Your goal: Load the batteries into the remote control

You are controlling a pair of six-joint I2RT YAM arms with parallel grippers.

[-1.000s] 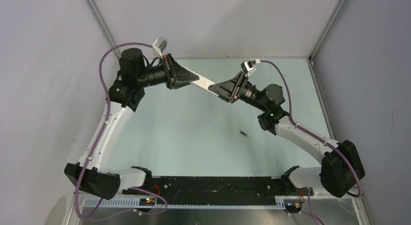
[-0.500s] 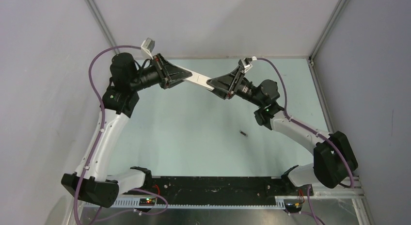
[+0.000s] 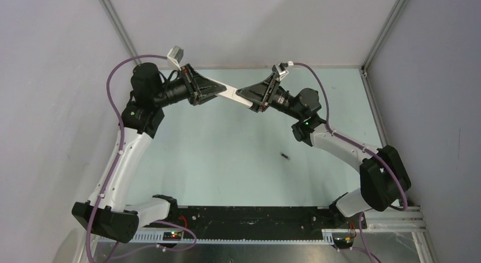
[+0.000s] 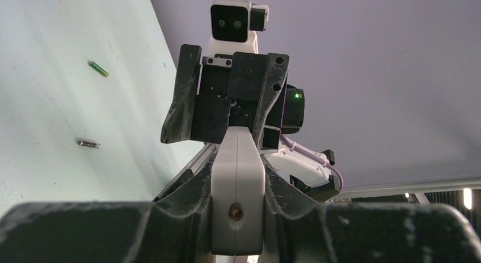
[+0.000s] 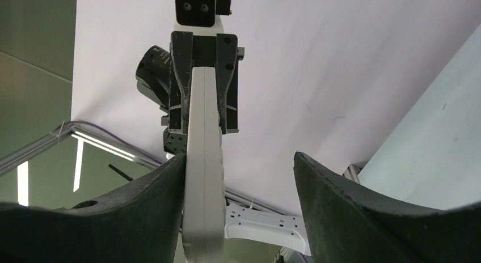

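Holding the remote control (image 3: pixel 232 94) aloft between both arms looks like a regrasp step, with nothing loaded yet. The left end effector (image 4: pixel 237 186) clamps one end. The right end effector (image 5: pixel 238 178) stands parted, one finger touching the remote's edge and the other apart. Its long axis runs left to right over the far counter (image 3: pixel 198 161), edge-on to both wrist cameras. One battery (image 4: pixel 98 68) and a second battery (image 4: pixel 89 143) lie on the counter, well apart from it. Next, I judge, the recess must face up before either is fetched.

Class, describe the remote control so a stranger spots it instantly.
Above the table's far end, the two arms meet. The remote control is the slim white bar between left gripper and right gripper, held aloft, unlike the tiny dark battery lying below.
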